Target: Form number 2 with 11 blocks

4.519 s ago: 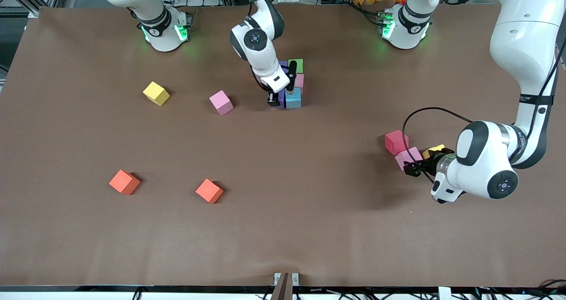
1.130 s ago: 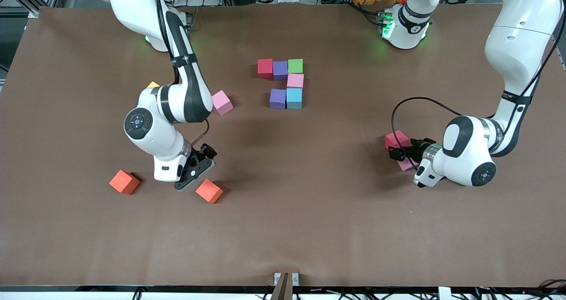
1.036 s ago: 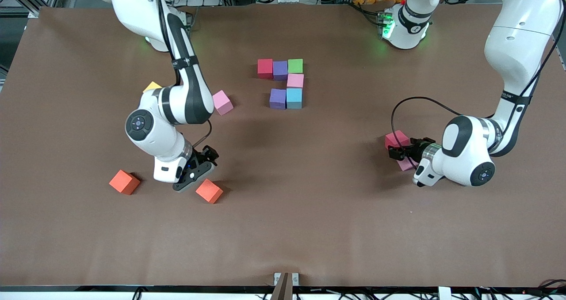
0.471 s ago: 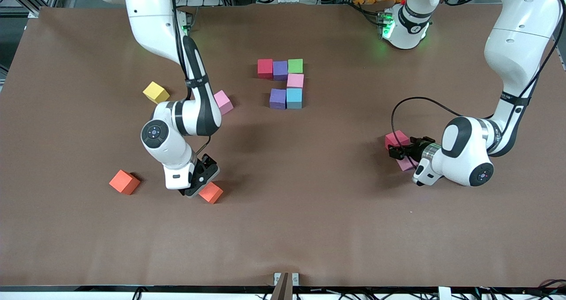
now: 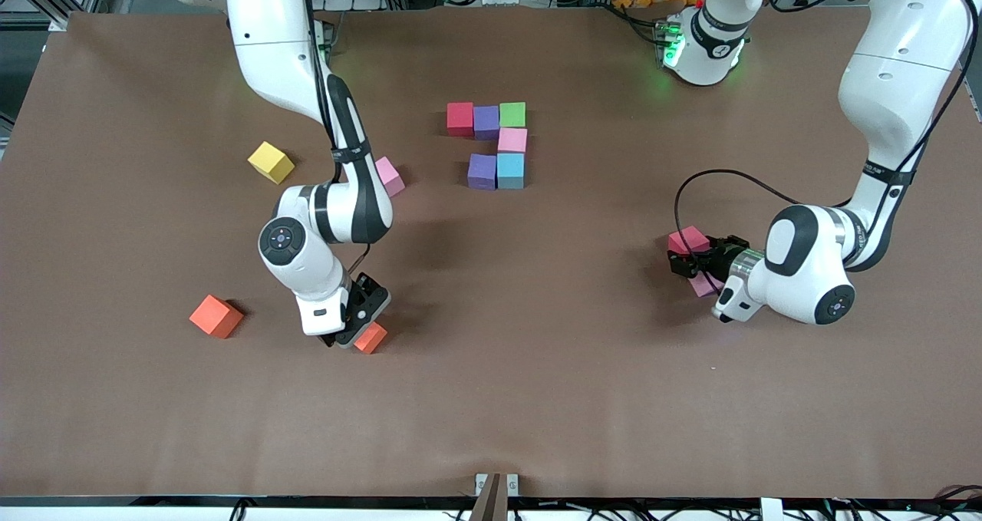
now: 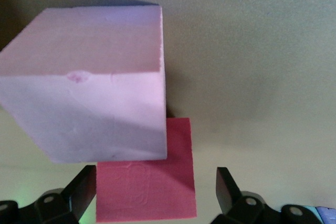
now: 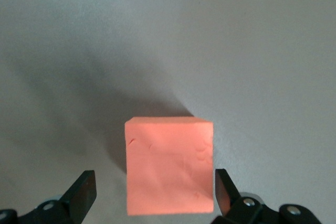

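- Six blocks lie edge to edge in the middle of the table, toward the robots' bases: a red block point(image 5: 459, 118), a purple block point(image 5: 486, 121) and a green block point(image 5: 512, 113) in a row, a pink block point(image 5: 512, 140) just nearer the front camera under the green one, then a second purple block point(image 5: 482, 171) and a light blue block point(image 5: 509, 170) side by side nearer still. That is the number 2 point(image 5: 492, 145) so far, only partly built.
- Right gripper point(image 5: 357, 329) is low over an orange block point(image 5: 371, 338) toward the right arm's end of the table; its fingers point(image 7: 84, 192) stand apart, one on each side of that block point(image 7: 169, 165), not pressing it.
- Left gripper point(image 5: 679, 264) is down at a red block point(image 5: 687, 239) that touches a pink block point(image 5: 702, 285) toward the left arm's end; its fingers point(image 6: 81, 192) are apart, with the red block point(image 6: 146, 190) between them and the pink one point(image 6: 86, 106) just beside.
- Loose on the table toward the right arm's end: another orange block point(image 5: 215, 316), a yellow block point(image 5: 270, 161), and a pink block point(image 5: 390, 176) partly hidden by the right arm.
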`<state>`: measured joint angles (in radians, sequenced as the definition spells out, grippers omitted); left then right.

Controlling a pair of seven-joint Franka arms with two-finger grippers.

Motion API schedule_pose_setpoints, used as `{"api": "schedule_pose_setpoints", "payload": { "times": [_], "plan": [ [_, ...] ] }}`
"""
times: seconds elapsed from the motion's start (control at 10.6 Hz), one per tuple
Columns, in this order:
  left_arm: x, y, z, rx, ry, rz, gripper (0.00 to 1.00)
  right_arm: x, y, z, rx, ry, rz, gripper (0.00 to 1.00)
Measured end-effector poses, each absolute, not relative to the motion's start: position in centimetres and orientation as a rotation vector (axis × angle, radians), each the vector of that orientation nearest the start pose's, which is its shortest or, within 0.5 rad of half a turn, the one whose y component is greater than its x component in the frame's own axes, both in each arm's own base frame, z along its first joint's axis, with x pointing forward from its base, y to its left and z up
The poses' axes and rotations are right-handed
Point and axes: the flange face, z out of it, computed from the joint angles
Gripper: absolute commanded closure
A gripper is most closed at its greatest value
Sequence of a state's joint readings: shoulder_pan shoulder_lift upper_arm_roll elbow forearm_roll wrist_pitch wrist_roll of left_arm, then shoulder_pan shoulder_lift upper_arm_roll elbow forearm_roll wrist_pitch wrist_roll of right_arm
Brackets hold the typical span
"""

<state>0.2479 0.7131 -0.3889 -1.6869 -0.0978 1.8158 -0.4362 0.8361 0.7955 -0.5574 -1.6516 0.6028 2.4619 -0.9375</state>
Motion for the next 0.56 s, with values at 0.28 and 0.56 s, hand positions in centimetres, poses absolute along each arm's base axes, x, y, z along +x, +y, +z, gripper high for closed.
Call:
{"api": "schedule_pose_setpoints", "payload": {
  "times": [0.28,0.56],
  "plan": [
    [60.6,-7.7,18.1,-3.112,-0.576,1.018,0.31,66.4,23.9,20.6,-2.823,-1.457,-0.312,0.0],
    [60.3,-7.7,17.9,-3.098,-0.569,1.049,0.72,66.9,23.9,19.9,-2.82,-1.455,-0.328,0.4]
  ]
}}
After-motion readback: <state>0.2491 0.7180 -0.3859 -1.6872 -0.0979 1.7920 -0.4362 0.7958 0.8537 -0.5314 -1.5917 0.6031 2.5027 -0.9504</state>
